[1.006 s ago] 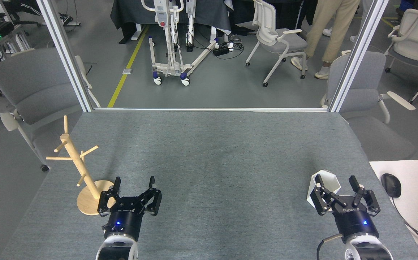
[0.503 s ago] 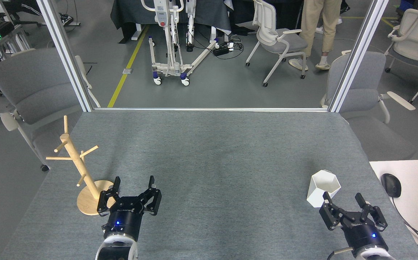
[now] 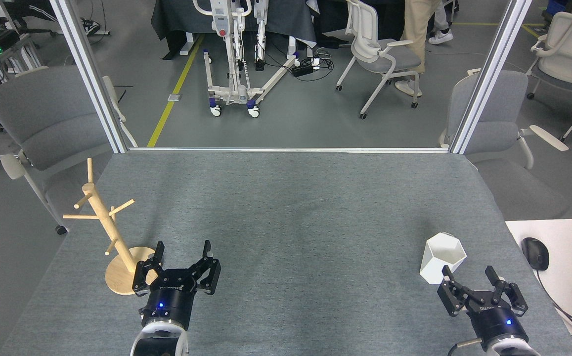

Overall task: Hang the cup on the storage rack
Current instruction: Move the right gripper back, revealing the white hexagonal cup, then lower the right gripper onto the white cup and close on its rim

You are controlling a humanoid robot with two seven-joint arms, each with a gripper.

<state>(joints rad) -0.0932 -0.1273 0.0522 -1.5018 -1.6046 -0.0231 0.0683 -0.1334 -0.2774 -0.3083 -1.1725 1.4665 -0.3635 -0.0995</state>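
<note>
The matte white faceted cup with the hexagonal rim (image 3: pixel 442 258) stands upright on the grey felt-covered table (image 3: pixel 290 222), near the table's right edge and close to the front, and nothing holds it. The right end effector (image 3: pixel 467 277) is just beside it, a little nearer to the robot and slightly to the right, so the cup lies forward and a bit to the left of the fingertips. Its black fingers are spread apart and carry nothing; the left finger comes very close to the cup's lower wall, but I cannot tell if it touches. The cup's long axis is vertical, with the opening upward, and the handle does not show from this side, so I cannot say which way it points. The light wooden mug tree with a slanted post, thin pegs and a round disc base (image 3: pixel 112 237) stands well apart, at the left edge of the table. The left end effector (image 3: pixel 183 251) is just beside the disc base, also with fingers spread and empty. In my judgement the right arm is clearly the nearer one for the cup, and the coming move is a short reach forward and leftward to close on the cup; afterwards the cup must cross the whole table toward the pegs.
</note>
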